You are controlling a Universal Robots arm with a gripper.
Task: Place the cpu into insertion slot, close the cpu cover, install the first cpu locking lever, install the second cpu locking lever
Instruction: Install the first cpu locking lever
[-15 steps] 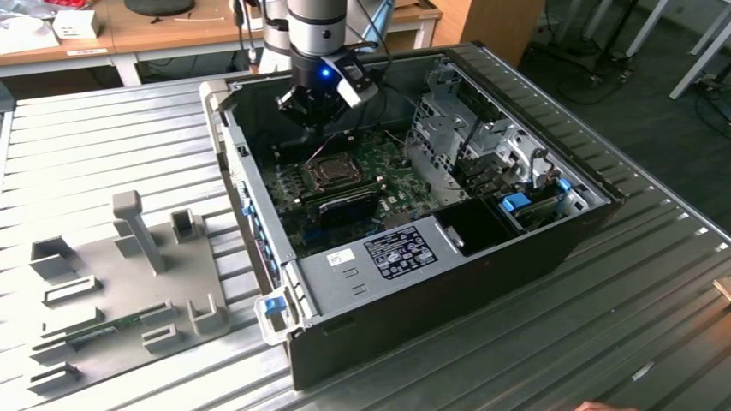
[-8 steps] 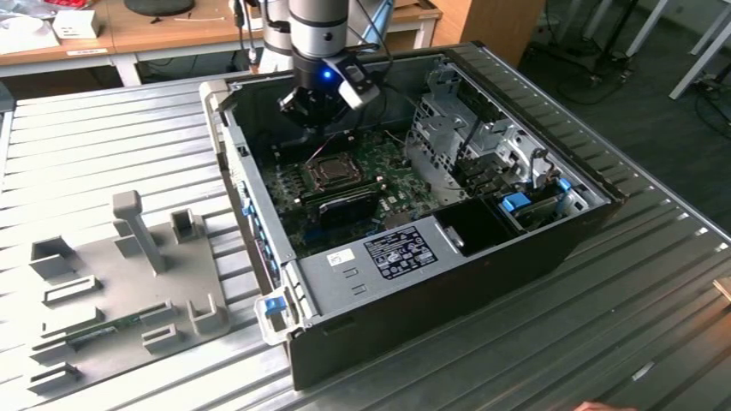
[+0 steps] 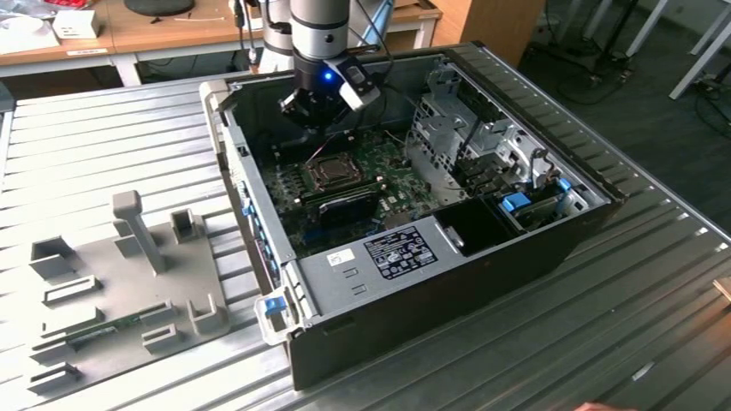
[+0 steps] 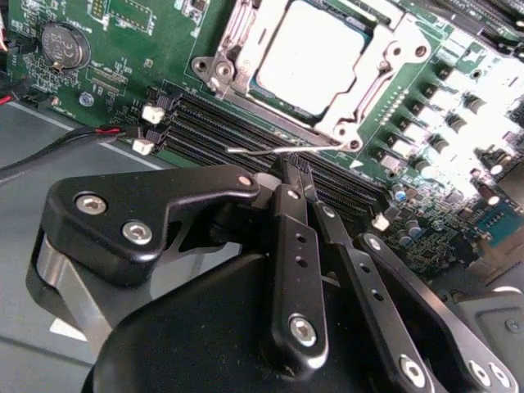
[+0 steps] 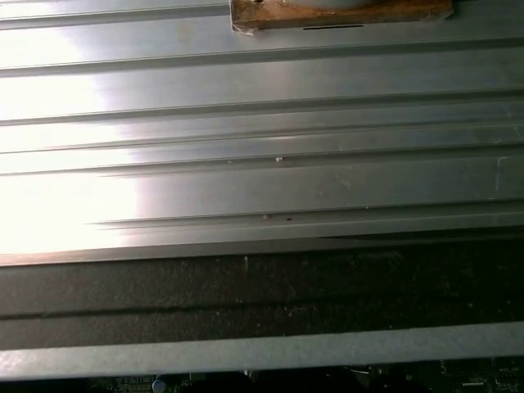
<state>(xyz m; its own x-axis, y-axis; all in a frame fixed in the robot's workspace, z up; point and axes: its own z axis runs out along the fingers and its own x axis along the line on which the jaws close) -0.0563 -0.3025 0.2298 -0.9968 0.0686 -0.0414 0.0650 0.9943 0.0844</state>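
The cpu (image 4: pixel 315 56), with its pale metal top, lies in the insertion slot (image 3: pixel 331 172) on the green board (image 4: pixel 131 49) inside the open computer case (image 3: pixel 480 248). The cpu cover (image 4: pixel 386 64), a silvery frame, lies flat around the cpu. A thin wire locking lever (image 4: pixel 262 150) stands up at an angle from the socket's corner, its free end over the long black memory slots. In the second wrist view my gripper (image 4: pixel 293 168) is shut, its black fingertips (image 4: pixel 282 173) pressed together right at this lever. I cannot tell whether they pinch it. In the exterior view the gripper (image 3: pixel 321 118) hangs just over the socket.
The case walls (image 3: pixel 234 163) and a silver drive cage (image 3: pixel 457 128) hem in the board. A grey fixture plate (image 3: pixel 126 282) with upright posts lies to the exterior view's left on the ribbed metal table (image 5: pixel 262 164). A red and black cable (image 4: pixel 74 139) crosses near the board's edge.
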